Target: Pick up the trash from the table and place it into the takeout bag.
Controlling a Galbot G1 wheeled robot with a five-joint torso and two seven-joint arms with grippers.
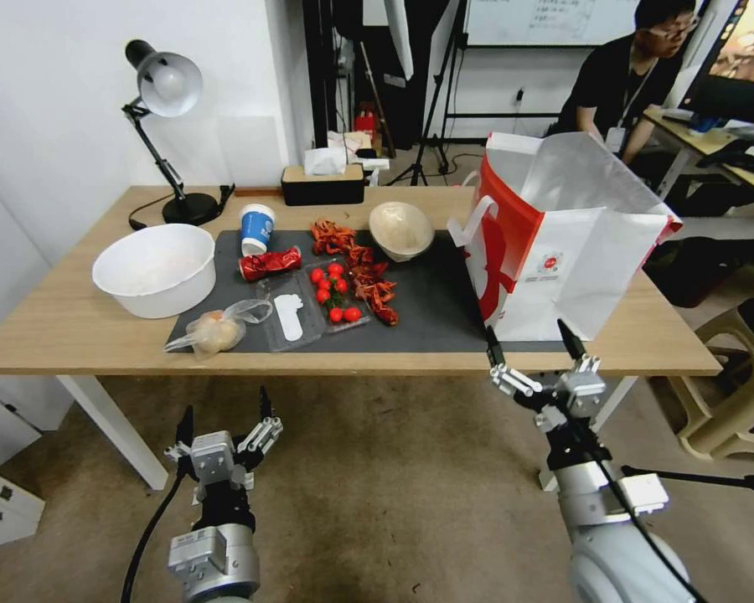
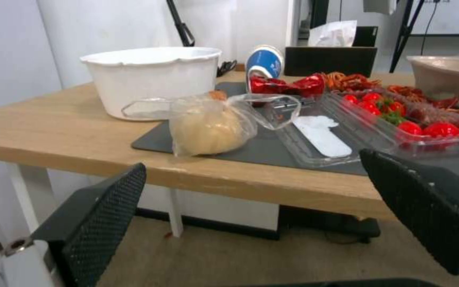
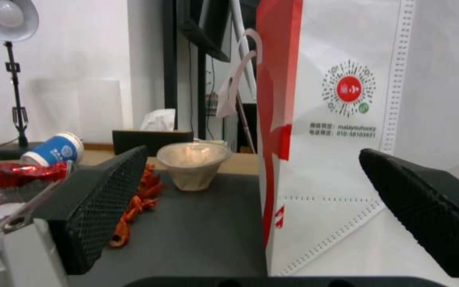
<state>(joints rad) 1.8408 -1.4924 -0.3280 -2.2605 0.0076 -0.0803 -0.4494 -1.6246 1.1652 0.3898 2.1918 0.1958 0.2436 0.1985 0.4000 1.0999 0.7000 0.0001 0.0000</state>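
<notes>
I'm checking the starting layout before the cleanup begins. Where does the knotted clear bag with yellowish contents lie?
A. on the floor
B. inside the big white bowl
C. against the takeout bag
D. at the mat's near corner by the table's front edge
D: the knotted clear bag lies on the dark mat's near corner, close to the table's front edge.

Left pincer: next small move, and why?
Probably ease the left pincer forward toward the knotted bag. It sits open and empty in front of the table edge, and that bag lies nearest, at the mat's front corner. The right pincer waits open by the takeout bag.
</notes>
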